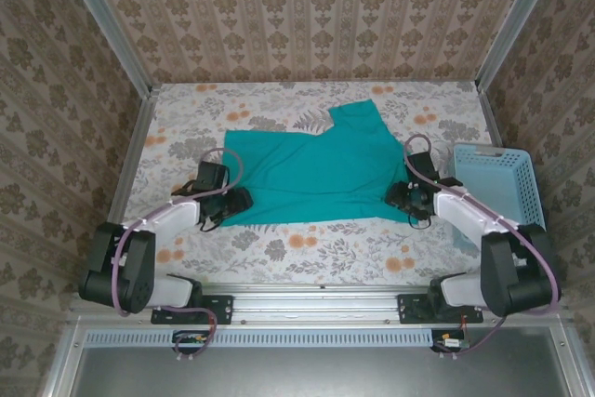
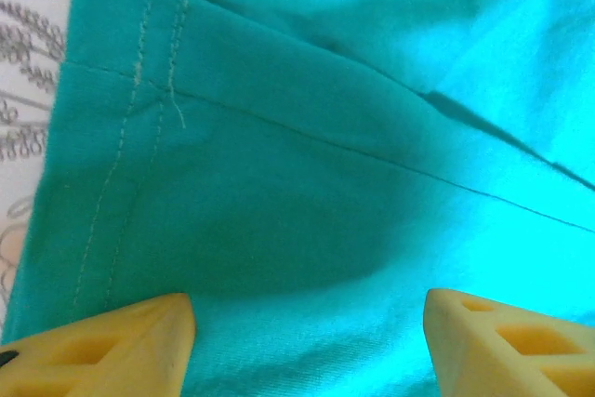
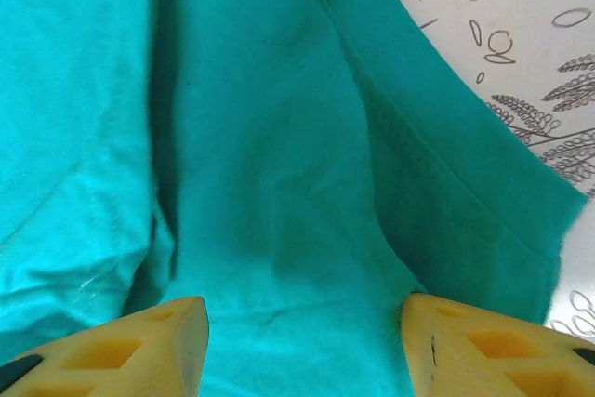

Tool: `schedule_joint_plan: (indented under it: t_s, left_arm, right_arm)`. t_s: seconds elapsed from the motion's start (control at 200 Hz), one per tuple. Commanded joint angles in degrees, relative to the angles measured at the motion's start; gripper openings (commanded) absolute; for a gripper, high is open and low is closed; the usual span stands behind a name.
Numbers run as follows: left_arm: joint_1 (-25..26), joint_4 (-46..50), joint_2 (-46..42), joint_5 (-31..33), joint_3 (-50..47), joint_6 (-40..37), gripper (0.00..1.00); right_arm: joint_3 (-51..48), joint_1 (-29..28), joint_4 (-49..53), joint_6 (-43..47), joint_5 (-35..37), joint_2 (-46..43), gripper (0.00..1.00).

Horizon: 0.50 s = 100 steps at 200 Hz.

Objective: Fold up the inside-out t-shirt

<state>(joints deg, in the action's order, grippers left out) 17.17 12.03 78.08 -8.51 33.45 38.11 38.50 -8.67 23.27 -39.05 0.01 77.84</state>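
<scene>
overhead, the table (image 1: 279, 248) shows a pale cover printed with grey leaves and orange flowers. beige patterned wallpaper (image 1: 307, 6) rises behind the t-shirt and at both sides of it, with grey metal posts (image 1: 102, 20) at the corners. the teal t-shirt (image 1: 316, 169) lies spread flat in the middle of the table, and one part of it juts toward the back wall on its right half. a light-blue slotted basket (image 1: 497, 183) stands near the t-shirt's right side, not touching it.

both arms are bent low over the table, on the near side of the t-shirt. the left arm reaches in from the t-shirt's left, and the left hand (image 1: 244, 200) sits at the t-shirt's near-left corner. the right arm passes over the basket's near-left corner, and the right hand (image 1: 394, 194) sits at the t-shirt's near-right corner.

closer in, the left hand's yellow fingers (image 2: 121, 346) stand wide apart above the fabric. they pinch nothing, and a double-stitched hem and a thin seam run across the cloth beyond them. the right hand's yellow fingers (image 3: 483, 346) are likewise spread with nothing gripped. creased fabric lies under the gap, and the t-shirt's hemmed edge meets the printed table cover just beyond.
</scene>
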Motion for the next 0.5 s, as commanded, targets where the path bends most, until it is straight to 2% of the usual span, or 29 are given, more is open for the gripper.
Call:
schedule_joint_plan:
  t_s: [0.0, 0.095, 0.31, 0.465, 0.495]
  left_arm:
    - [-2.29, -0.76, 1.57, -0.33, -1.40, 0.28, 0.68]
    - [-4.40, -1.22, 0.45, -0.74, -3.07, 0.30, 0.69]
    - [-7.54, -0.35, -2.18, -1.33, -4.84, -0.56, 0.71]
    - [-7.22, 0.17, -3.82, -2.62, -4.59, -0.61, 0.72]
    - [-6.88, 0.53, -4.18, -2.89, -4.33, -0.92, 0.73]
  right_arm:
    - [-0.79, 1.87, -2.66, -4.68, 0.38, 3.45, 0.58]
    - [-1.44, 3.31, -2.64, -6.15, 2.38, 4.33, 0.60]
    - [-0.98, 6.00, -0.80, -5.33, 6.02, 4.20, 0.73]
    - [0.46, 5.71, 1.46, -2.49, 7.26, 2.32, 0.71]
    - [0.94, 4.96, 2.51, -1.47, 8.07, -0.49, 0.70]
